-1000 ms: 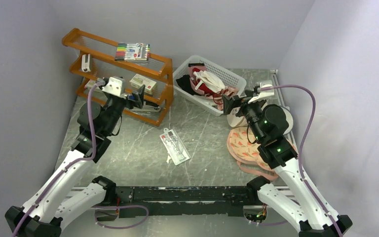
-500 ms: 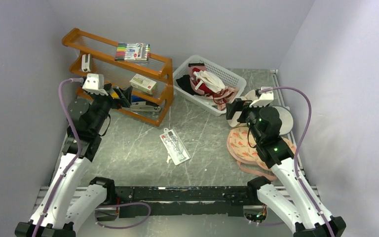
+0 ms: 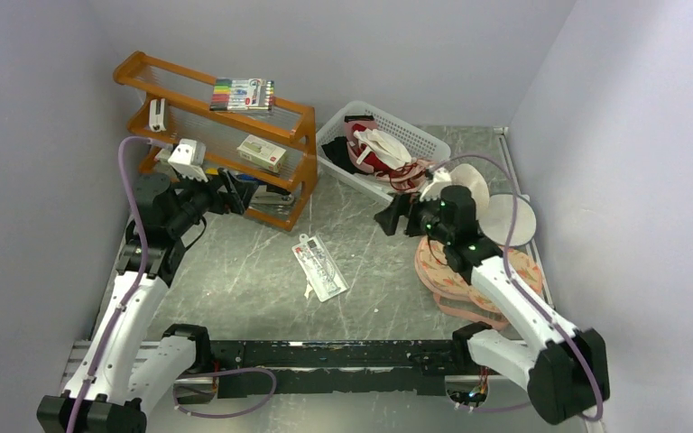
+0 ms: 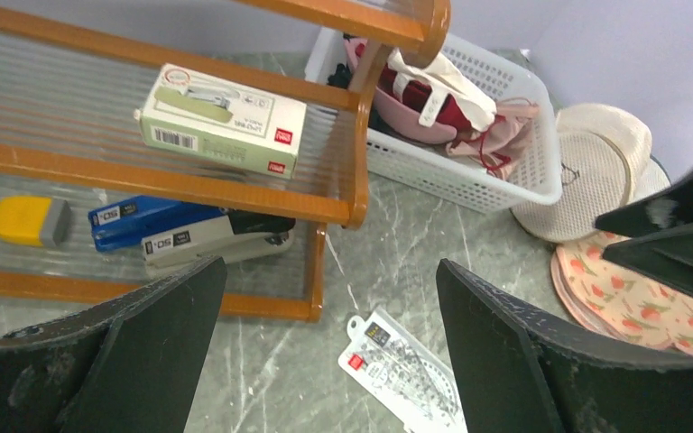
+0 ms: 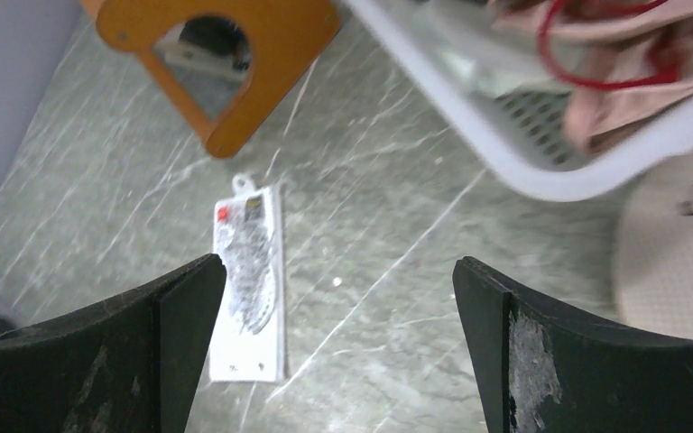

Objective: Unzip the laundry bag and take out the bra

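The laundry bag (image 4: 586, 176), a round cream mesh pouch with a small black emblem, lies right of the basket; in the top view the laundry bag (image 3: 469, 183) peeks out behind my right arm. In front of it lie peach fruit-patterned cups (image 3: 442, 266) with a pink strap, seemingly the bra, outside the bag. My right gripper (image 3: 400, 216) hangs open over bare table left of the bag, holding nothing. My left gripper (image 3: 239, 194) is open and empty in front of the orange rack. Whether the zip is undone I cannot tell.
An orange wire rack (image 3: 226, 135) with staplers, a box and markers stands at the back left. A white basket (image 3: 338, 135) of clothes sits at the back centre. A packaged ruler set (image 3: 322, 268) lies mid-table. A grey disc (image 3: 512, 219) lies beside the bag.
My right arm has dropped and swung left, off the bag area toward the table's middle. My left arm came down and turned its gripper toward the rack's front. Both stayed open.
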